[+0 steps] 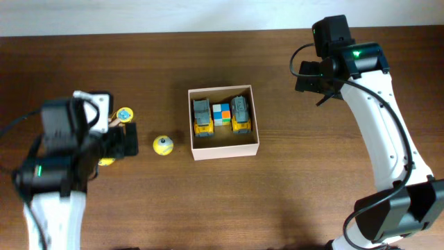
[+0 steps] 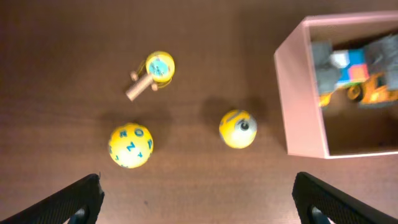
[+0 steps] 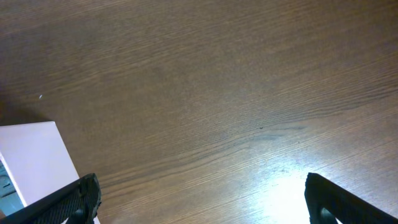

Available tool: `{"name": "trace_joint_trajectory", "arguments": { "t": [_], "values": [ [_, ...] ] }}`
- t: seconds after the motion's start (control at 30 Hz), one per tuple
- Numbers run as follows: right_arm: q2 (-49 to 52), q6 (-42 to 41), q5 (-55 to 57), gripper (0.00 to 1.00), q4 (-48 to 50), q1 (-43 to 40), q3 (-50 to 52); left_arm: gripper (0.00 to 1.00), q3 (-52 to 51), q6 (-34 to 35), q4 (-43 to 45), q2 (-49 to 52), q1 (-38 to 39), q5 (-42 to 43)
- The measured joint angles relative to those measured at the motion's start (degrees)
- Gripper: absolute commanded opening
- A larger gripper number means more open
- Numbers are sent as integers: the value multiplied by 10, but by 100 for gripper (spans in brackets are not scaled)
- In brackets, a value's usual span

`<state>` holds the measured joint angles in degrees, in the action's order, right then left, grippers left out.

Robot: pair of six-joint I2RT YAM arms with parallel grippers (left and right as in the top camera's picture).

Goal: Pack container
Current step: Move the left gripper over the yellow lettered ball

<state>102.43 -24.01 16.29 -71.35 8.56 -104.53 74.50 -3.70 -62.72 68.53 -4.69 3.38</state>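
Note:
The container, a square whitish box with a tan inside, stands mid-table and holds two yellow-grey toy trucks and a colourful cube. Left of it on the table lie a yellow ball with a grey cap and a round yellow toy with a blue face. In the left wrist view I see the capped ball, a yellow lettered ball, the blue-faced toy on a wooden handle and the container's wall. My left gripper is open above the table, short of the balls. My right gripper is open over bare wood, right of the container's corner.
The dark wooden table runs to its far edge at the top of the overhead view. My left arm covers part of the lettered ball. My right arm reaches in from the right side.

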Motion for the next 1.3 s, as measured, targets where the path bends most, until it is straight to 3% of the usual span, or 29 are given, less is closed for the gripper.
{"name": "trace_joint_trajectory", "arguments": {
  "t": [0.5,0.87,1.3],
  "values": [
    [0,0,0,99,0,0,0,99,7,1,8,229,0,67],
    [0,0,0,99,0,0,0,99,7,125,-8,277,-15,-70],
    [0,0,0,99,0,0,0,99,7,154,4,324,-94,-96]
  ]
}}
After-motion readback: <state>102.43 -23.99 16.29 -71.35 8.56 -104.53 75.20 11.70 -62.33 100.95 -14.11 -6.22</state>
